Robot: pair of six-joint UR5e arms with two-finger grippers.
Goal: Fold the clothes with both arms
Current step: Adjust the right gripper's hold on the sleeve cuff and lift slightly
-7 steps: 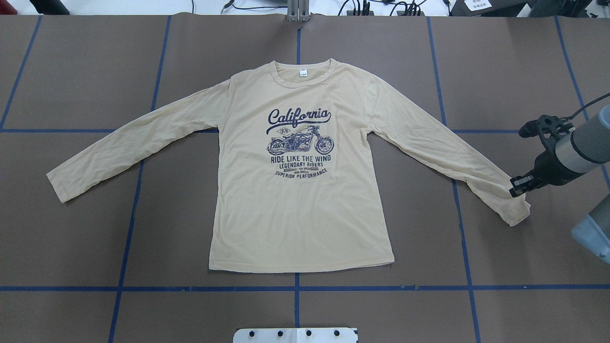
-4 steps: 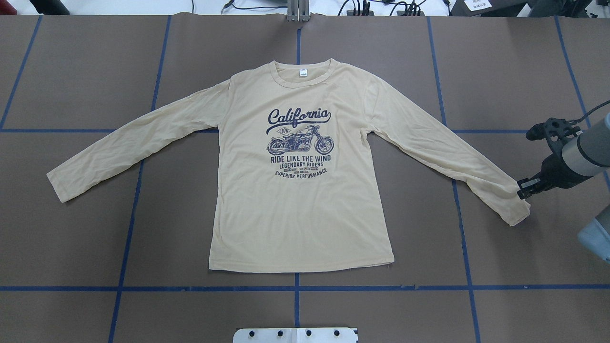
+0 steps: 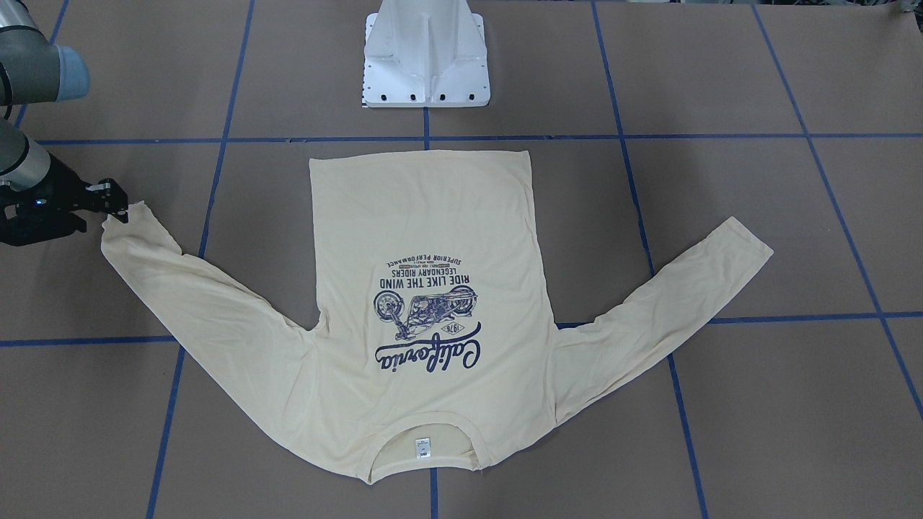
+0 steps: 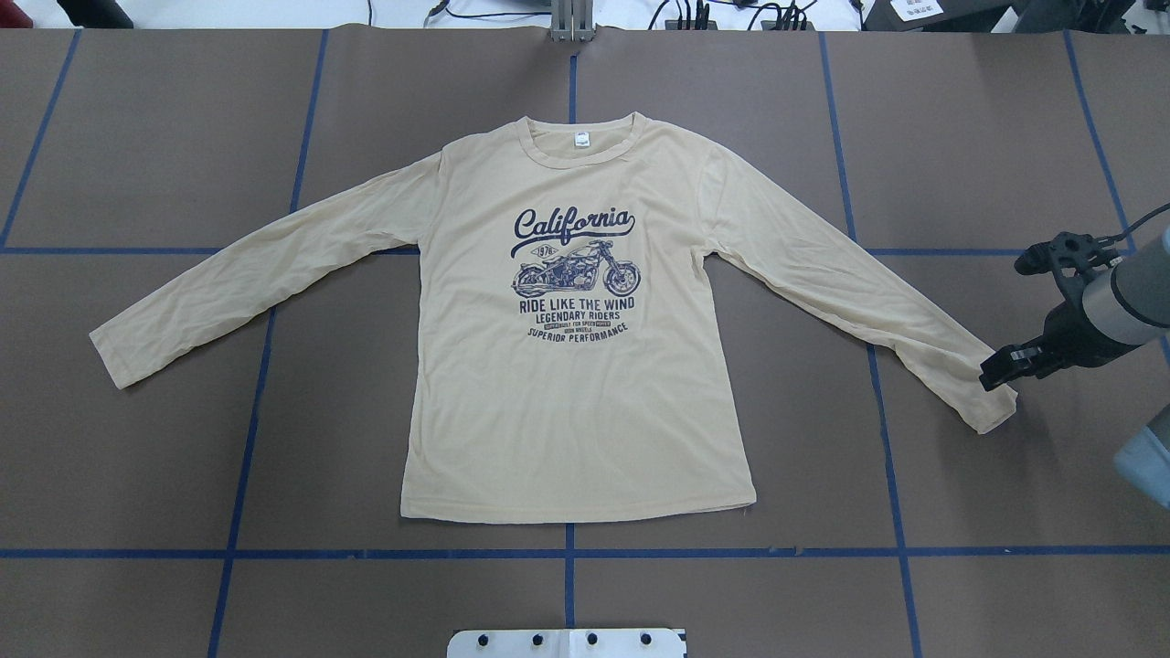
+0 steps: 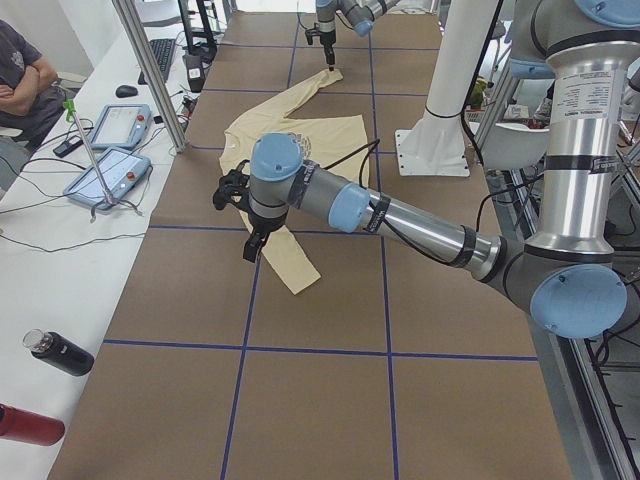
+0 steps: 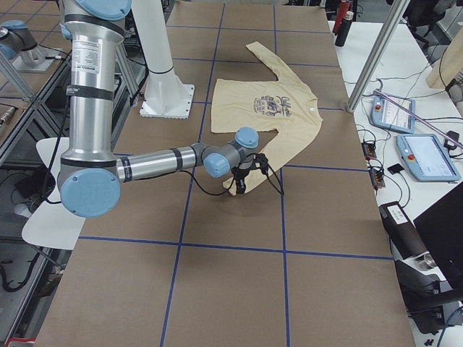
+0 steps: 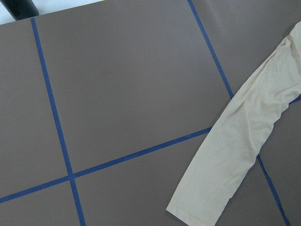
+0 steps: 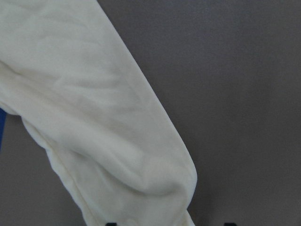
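The cream-yellow long-sleeved T-shirt (image 4: 576, 411) lies flat and print-up on the brown table, both sleeves spread out; it also shows in the front view (image 3: 425, 216). My right gripper (image 4: 998, 370) is low at the cuff of the sleeve on my right, also seen in the front view (image 3: 115, 207). The right wrist view shows that sleeve end (image 8: 94, 117) close up, with two fingertips apart at the bottom edge, so it is open. My left gripper (image 5: 252, 248) shows only in the exterior left view, above the other sleeve (image 7: 235, 160); I cannot tell its state.
The white pedestal base (image 3: 425, 65) stands at the robot's edge of the table. Blue tape lines (image 4: 567, 553) grid the brown surface. Teach pendants (image 5: 110, 125), bottles (image 5: 60, 352) and a seated person (image 5: 20, 70) are beside the far edge.
My right gripper drew back slightly to the right from the sleeve end, then began to open at the cuff. The shirt has not moved.
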